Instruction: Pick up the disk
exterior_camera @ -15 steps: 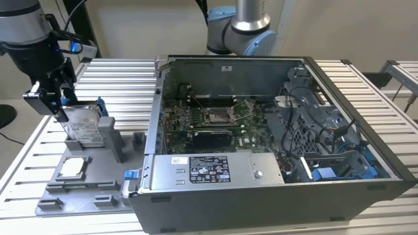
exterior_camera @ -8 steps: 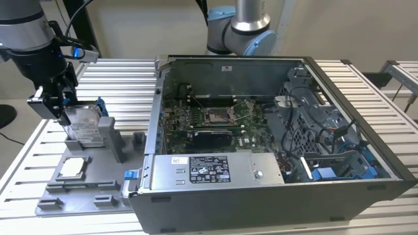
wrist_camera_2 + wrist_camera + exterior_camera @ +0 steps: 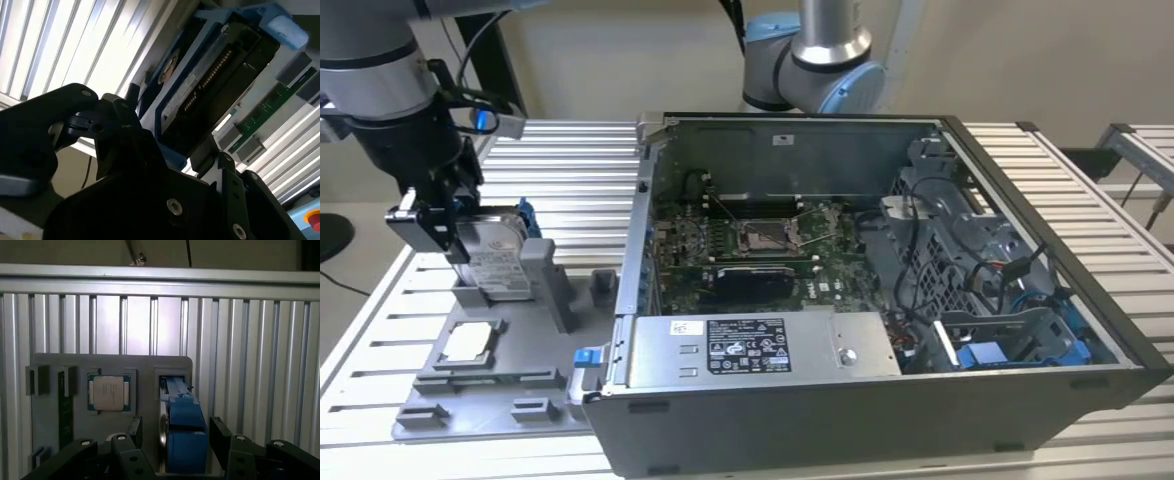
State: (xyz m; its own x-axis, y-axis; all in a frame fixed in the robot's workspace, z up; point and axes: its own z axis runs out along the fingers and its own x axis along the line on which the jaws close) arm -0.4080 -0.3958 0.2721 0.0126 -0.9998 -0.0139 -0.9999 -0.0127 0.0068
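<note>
The disk (image 3: 498, 258) stands on edge, leaning a little, in a slot of the grey fixture plate (image 3: 494, 385) at the exterior view's left. It is silver-grey with a white label and a blue bracket. My gripper (image 3: 454, 235) comes down over its top. In the first wrist view the disk (image 3: 182, 430) runs edge-on between the two black fingers (image 3: 135, 432). A strip of fixture shows between one finger and the disk's silver face, so my gripper (image 3: 177, 432) is open around it. The second wrist view shows the disk's underside (image 3: 210, 85) beyond the gripper (image 3: 167, 125).
A square silver chip (image 3: 109, 392) sits in a pocket of the fixture (image 3: 145, 365) beside the disk, with a green circuit strip (image 3: 64, 415) further along. The open computer case (image 3: 854, 420) stands close at the exterior view's right. A second arm (image 3: 814, 55) rises behind it.
</note>
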